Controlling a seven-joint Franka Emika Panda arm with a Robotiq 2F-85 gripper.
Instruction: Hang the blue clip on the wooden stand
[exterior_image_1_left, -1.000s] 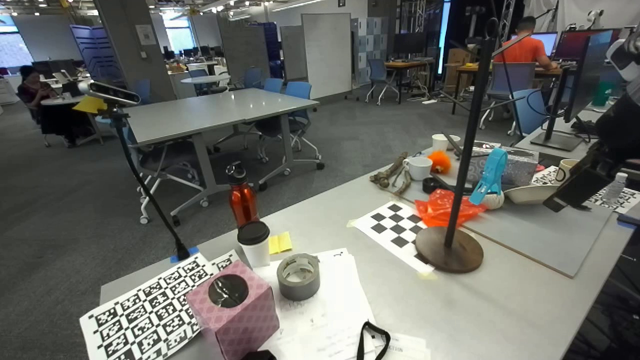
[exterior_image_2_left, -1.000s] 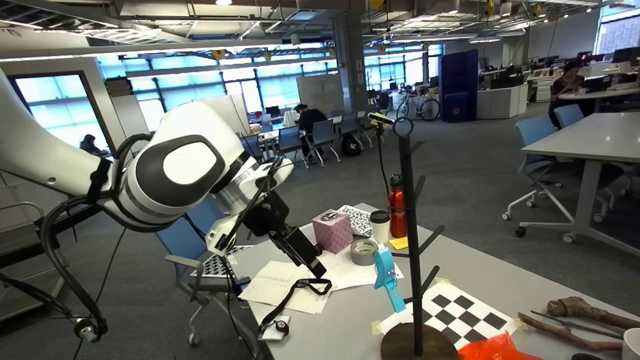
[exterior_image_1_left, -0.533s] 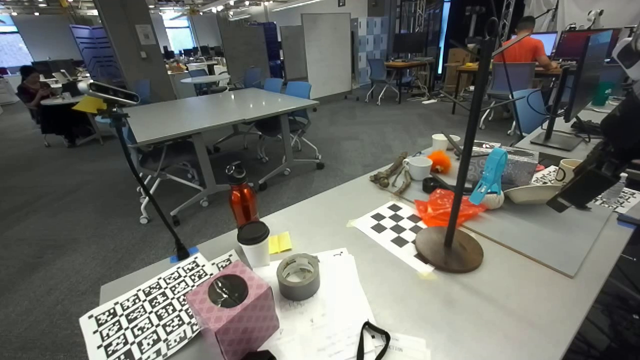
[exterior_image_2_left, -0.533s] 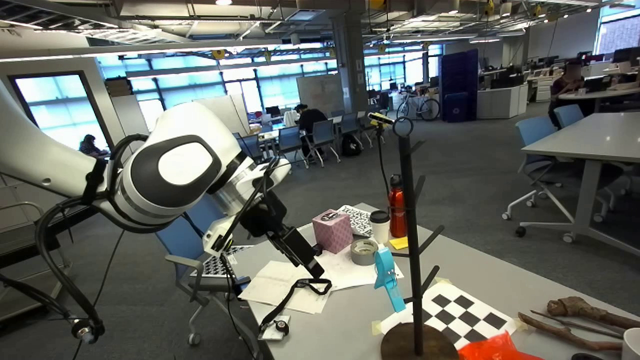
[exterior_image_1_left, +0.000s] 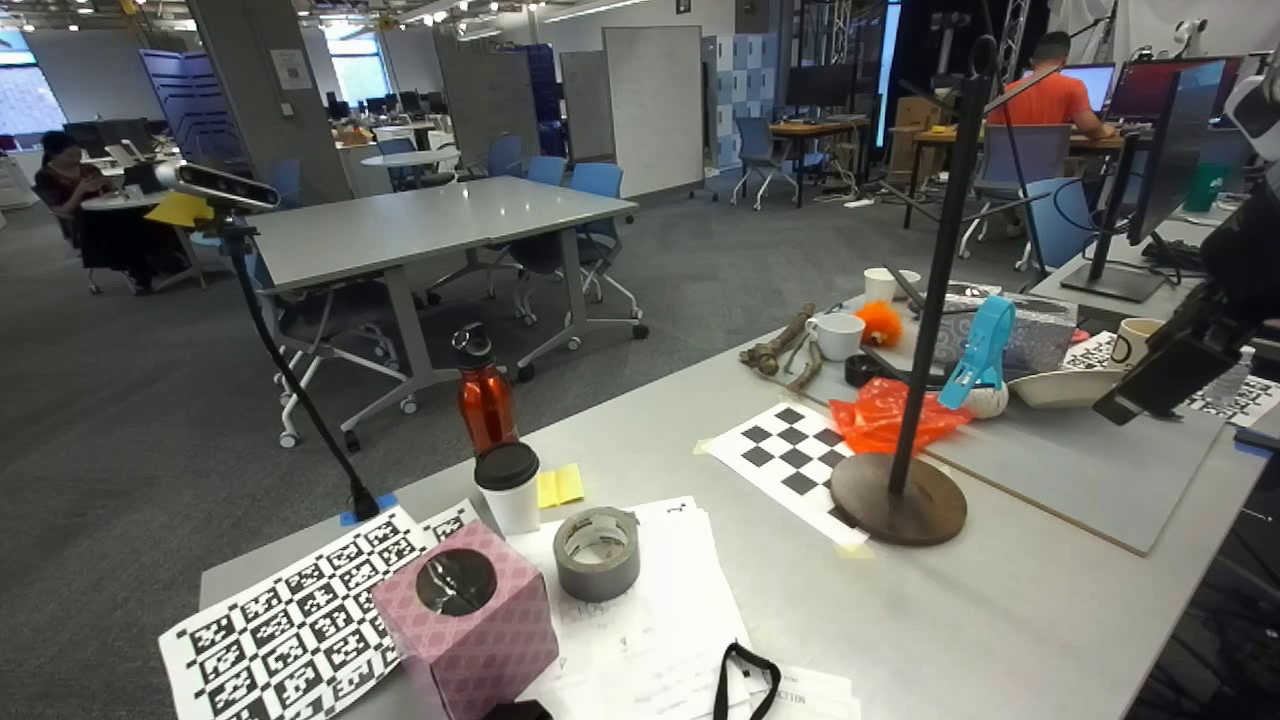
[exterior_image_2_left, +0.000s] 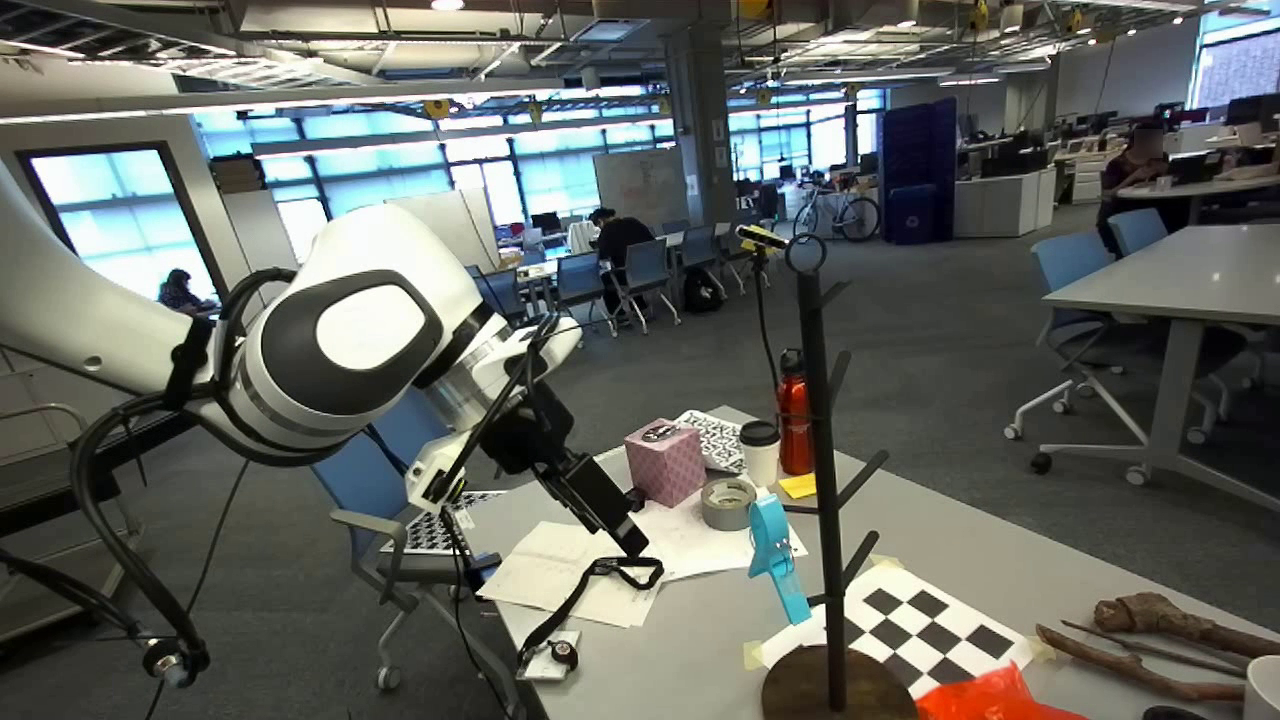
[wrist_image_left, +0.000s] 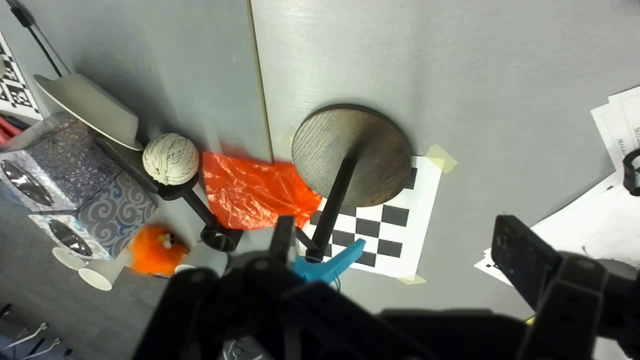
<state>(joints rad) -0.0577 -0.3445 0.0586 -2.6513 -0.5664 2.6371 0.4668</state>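
Grey table (exterior_image_1_left: 1010, 620) with papers (exterior_image_1_left: 650, 650), grey board (exterior_image_1_left: 1090, 465), and wooden stand (exterior_image_1_left: 937, 290) partly over checkered sheet (exterior_image_1_left: 785, 452).

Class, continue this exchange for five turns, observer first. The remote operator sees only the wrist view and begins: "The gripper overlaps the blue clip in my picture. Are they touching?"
Observer: No. In both exterior views a gap shows between the gripper and the blue clip.
Operator: Then what supports it?
Observer: In an exterior view, a short peg of the wooden stand reaches toward the clip's upper end; it appears to hang there, though the exact contact is unclear.
Operator: Does the stand have anything higher up to hang things on?
Observer: Yes. In an exterior view, an upper peg juts from the stand above the level of the clip.
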